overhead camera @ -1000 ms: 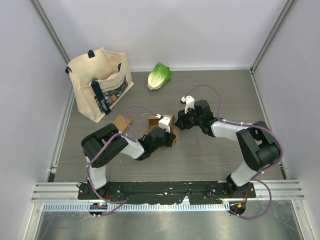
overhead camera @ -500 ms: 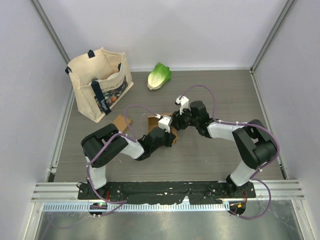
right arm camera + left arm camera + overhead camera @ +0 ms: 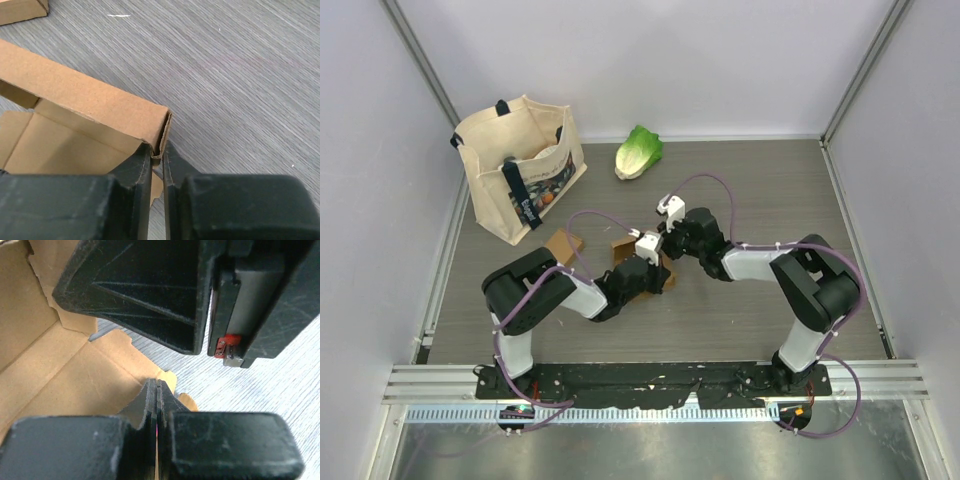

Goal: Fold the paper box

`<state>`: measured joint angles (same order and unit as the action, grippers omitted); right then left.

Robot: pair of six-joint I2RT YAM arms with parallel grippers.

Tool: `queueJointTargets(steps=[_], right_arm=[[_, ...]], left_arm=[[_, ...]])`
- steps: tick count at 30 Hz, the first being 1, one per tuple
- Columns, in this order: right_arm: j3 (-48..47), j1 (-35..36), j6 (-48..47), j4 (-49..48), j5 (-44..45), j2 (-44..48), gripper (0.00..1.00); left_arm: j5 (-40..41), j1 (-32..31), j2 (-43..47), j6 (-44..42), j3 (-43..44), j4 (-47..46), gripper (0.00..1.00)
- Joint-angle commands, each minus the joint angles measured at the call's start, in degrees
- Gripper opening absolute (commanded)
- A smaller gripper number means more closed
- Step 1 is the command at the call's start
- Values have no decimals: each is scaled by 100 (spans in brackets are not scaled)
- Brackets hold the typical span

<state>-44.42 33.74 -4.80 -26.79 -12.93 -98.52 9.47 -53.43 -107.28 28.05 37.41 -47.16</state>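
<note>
White walls (image 3: 720, 60), aluminium posts (image 3: 420, 62), grey wood-grain table (image 3: 770, 190), black rail (image 3: 660, 375) at near edge, steel sheet (image 3: 640, 450) below, flat light.

Lab: white-walled, aluminium-framed test enclosure (image 3: 863, 70)

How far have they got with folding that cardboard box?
Early on. Done: one wall of the paper box looks doubled over. In hand: the right end effector pinches that wall's corner; the left end effector is shut at a flap's edge. Remaining: the flaps lie open.
</note>
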Motion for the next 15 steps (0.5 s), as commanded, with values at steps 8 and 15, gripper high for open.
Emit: queueJointTargets(steps=[8,15], right_arm=[[215,511,-276,-934,1582,78,1],[364,564,-206,-863,1829,263,1]], left_arm=[[363,34,1856,7,-568,813,22],[1037,34,3781,402,-989,2478,36]])
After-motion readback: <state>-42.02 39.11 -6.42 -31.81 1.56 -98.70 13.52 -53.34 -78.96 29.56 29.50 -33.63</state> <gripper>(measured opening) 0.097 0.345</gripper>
